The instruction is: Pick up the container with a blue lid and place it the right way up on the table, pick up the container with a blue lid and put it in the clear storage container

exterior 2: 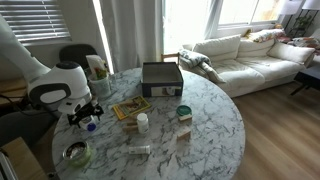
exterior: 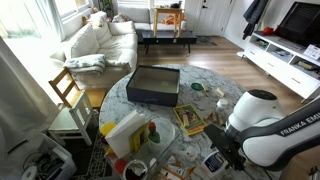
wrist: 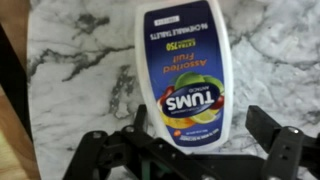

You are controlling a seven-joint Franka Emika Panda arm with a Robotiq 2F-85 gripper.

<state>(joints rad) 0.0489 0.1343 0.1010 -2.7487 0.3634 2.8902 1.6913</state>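
In the wrist view a white plastic container [wrist: 187,60] with a blue and fruit-coloured TUMS label lies on the marble table [wrist: 80,70]. Its lid end points toward me and is hidden behind the gripper body. My gripper [wrist: 200,130] is open and straddles the container's near end, with a gap at the right finger. In both exterior views the gripper [exterior: 222,152] [exterior 2: 86,116] is low over the table near its edge. A white-and-blue object, probably the container [exterior: 213,160], shows below it. The dark open box [exterior: 153,84] [exterior 2: 161,77] stands across the table.
On the round marble table [exterior 2: 205,125] are a yellow-green book [exterior 2: 131,107], a white bottle [exterior 2: 142,122], a small cup with greenish contents [exterior 2: 184,112], a bowl [exterior 2: 77,152] and a white bag [exterior: 125,130]. A wooden chair [exterior: 68,90] and a sofa [exterior 2: 250,55] stand nearby.
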